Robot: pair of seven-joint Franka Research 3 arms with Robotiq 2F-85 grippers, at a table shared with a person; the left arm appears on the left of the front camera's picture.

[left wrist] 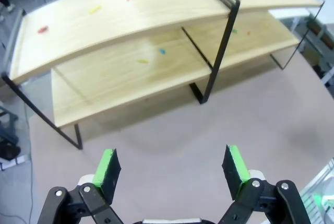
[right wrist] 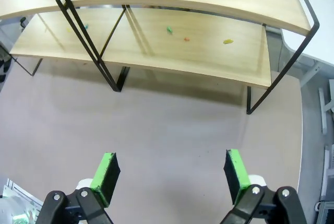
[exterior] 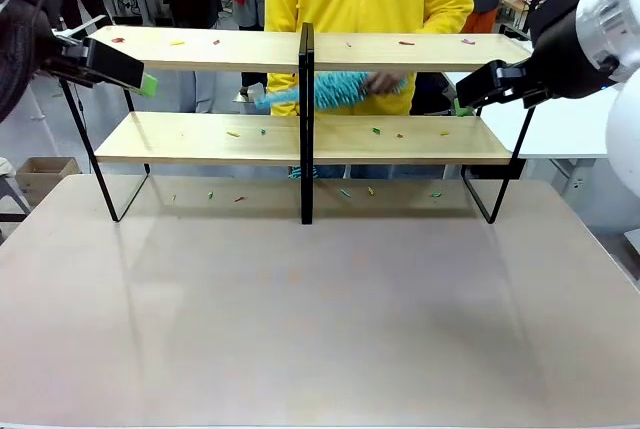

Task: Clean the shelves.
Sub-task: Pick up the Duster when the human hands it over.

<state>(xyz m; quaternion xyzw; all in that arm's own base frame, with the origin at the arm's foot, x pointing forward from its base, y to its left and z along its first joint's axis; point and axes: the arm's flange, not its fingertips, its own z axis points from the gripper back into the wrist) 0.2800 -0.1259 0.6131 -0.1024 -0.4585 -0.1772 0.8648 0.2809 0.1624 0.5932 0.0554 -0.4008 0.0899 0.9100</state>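
The shelves [exterior: 400, 139] span mid-frame on the surface [exterior: 320, 329], coloured scraps [exterior: 377, 131] dotting both boards, while a person's hand [exterior: 383, 82] holds a teal duster [exterior: 330, 91] behind the centre upright. My left jaws and right jaws hang spread and empty at frame left and right; a careless reach could knock the frame or strike that hand.
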